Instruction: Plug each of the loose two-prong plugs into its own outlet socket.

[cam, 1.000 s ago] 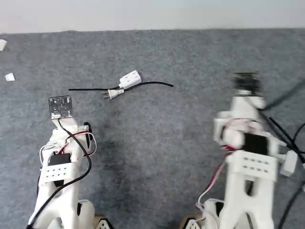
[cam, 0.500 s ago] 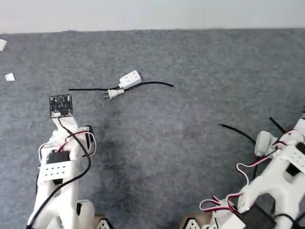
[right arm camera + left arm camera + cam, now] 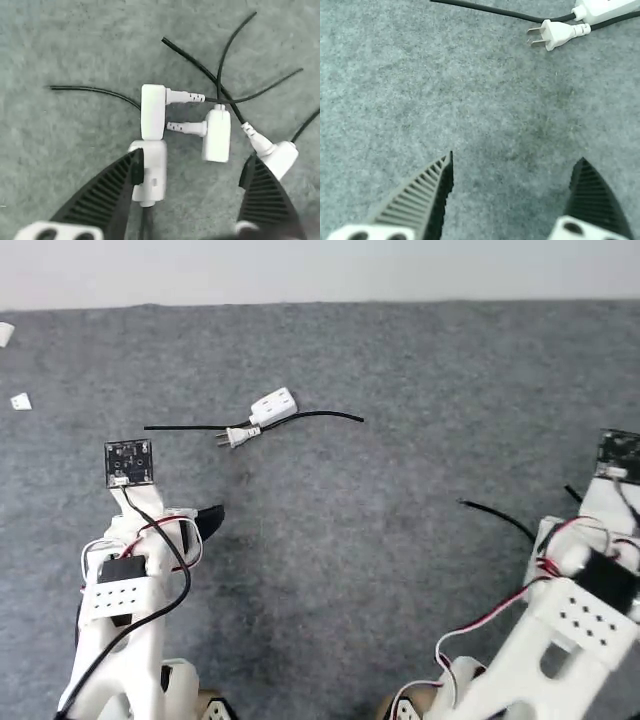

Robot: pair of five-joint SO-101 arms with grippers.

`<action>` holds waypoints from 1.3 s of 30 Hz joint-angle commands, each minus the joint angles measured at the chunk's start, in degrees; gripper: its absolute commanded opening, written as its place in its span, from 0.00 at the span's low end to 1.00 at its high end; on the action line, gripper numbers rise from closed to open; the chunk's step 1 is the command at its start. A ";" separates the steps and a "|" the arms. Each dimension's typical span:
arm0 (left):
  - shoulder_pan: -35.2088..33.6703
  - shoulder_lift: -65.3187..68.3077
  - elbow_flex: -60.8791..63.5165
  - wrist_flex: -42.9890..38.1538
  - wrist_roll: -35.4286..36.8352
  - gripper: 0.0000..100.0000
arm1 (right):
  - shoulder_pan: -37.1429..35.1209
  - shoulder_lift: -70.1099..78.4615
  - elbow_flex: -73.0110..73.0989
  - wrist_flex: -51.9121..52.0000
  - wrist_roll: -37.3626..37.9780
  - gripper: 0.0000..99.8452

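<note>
Your left gripper [image 3: 515, 158] is spread wide and holds nothing, its ribbed fingers [image 3: 437, 185] above bare grey mat [image 3: 420, 90]. Ahead of the tips and well apart from them, you have the white plug [image 3: 559, 34] lying flat, both prongs bare and pointing away from the white outlet [image 3: 602, 7] just beside its tail. A black cord [image 3: 485, 9] runs off from the outlet across the mat. Your right gripper [image 3: 193, 157] is just as wide and just as empty, and it hangs over a cluster of four white cord ends [image 3: 152, 111]. From here you cannot tell which of them are plugs and which are sockets. One lies against the inner side of one finger, touching the end ahead of it, and a third sits between the fingers' lines a little further out. The fourth rests just outside the other finger. Their black leads [image 3: 235, 50] cross one another beyond the cluster. From the high camera, your left arm [image 3: 120, 600] stands at the near left with the plug and outlet farther out, toward the table's middle. Your right arm [image 3: 570, 620] leans at the near right with one lead poking out beside it. Two white scraps [image 3: 20, 401] lie at the far left edge.
</note>
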 commanded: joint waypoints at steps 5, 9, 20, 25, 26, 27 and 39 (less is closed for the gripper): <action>0.00 0.09 -2.33 -0.18 0.35 0.35 | 10.42 5.58 1.05 -7.08 -1.41 0.20; 0.26 0.62 -3.03 -2.55 0.53 0.35 | 10.51 3.38 -0.09 -5.41 -6.15 0.00; 6.15 23.21 -25.98 1.14 0.44 0.35 | -12.62 -13.23 14.33 -0.66 -13.54 0.01; 8.35 35.25 -40.66 -1.67 -1.85 0.35 | -25.80 -22.11 32.09 -14.55 -7.30 0.02; 8.53 37.89 -44.00 -1.58 -3.69 0.35 | -26.68 -23.96 33.93 -15.78 -5.71 0.02; 8.62 40.70 -47.16 -1.49 -5.36 0.35 | -27.21 -25.54 35.43 -16.48 -4.75 0.02; 11.08 61.89 -67.47 -1.41 -24.97 0.35 | -28.62 -32.84 38.77 -14.11 -1.32 0.02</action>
